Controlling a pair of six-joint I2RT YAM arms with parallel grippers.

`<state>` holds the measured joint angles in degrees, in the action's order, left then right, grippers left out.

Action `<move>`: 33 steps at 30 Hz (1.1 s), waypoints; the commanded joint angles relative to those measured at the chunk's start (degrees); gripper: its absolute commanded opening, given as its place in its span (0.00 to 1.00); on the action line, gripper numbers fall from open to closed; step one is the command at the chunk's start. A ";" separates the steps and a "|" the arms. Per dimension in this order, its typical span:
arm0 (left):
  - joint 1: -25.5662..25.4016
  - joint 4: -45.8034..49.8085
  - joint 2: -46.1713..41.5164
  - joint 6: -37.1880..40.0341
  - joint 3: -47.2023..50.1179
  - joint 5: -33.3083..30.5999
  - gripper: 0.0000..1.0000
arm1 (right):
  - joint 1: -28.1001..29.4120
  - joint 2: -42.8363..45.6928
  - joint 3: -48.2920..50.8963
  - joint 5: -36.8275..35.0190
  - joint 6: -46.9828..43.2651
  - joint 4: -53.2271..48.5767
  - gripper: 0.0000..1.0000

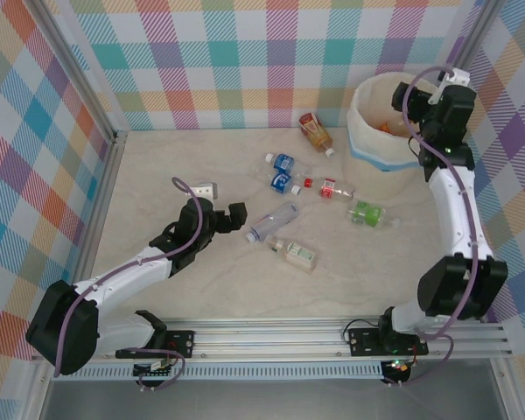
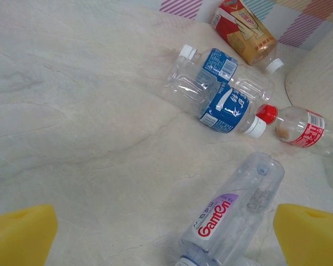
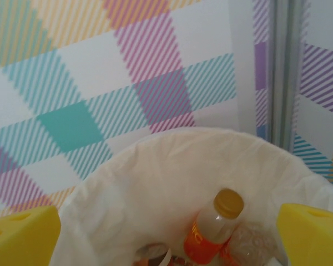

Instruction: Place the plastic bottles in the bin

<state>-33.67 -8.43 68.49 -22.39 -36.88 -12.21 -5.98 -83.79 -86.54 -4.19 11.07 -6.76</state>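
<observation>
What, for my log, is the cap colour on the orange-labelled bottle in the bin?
Golden-yellow cap; right wrist view.

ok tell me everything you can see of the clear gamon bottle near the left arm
The GamOn bottle is clear plastic, looks empty, with a white-and-purple label bearing red lettering. It lies on its side on the pale table, neck toward the left tool, base pointing away. The tool is open and not touching it; it lies apart from the blue-labelled bottles.
</observation>
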 commanded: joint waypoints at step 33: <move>1.06 -1.35 -2.29 -9.62 2.91 -0.60 1.00 | 15.84 1.29 26.86 4.84 -53.41 -28.15 1.00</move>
<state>-33.23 -9.06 67.75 -31.09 -34.83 -12.53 9.63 -81.30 -59.20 6.13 -37.21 -35.40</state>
